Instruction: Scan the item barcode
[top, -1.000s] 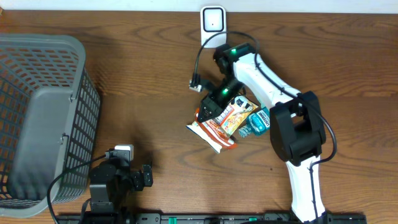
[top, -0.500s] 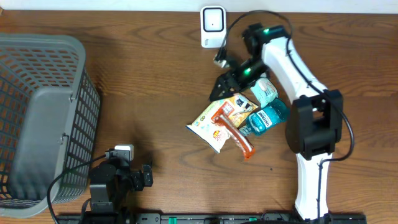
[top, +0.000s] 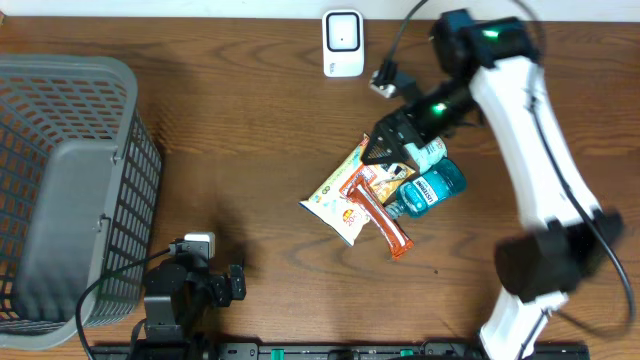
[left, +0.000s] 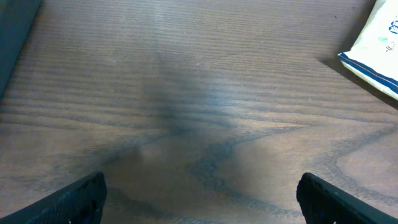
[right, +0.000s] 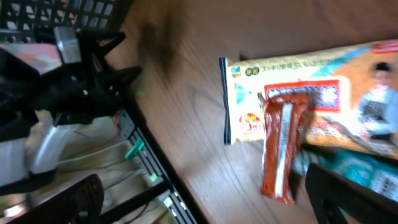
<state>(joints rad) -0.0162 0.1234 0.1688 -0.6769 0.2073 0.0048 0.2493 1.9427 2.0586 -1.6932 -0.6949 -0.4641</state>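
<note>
Wood table (top: 230, 150): snack packet (top: 335, 192), red bar (top: 382, 218) and blue bottle (top: 432, 188) piled centre-right, well apart from scanner (top: 343, 42). Right gripper (top: 380, 150) above pile, jaws apart, empty. Left gripper (left: 199, 196) jaws apart, empty.

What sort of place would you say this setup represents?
Probably a mock shop checkout on a wooden table: a white barcode scanner stands at the far edge, packaged snacks and a teal bottle lie piled together, and a grey basket sits at the left.
</note>
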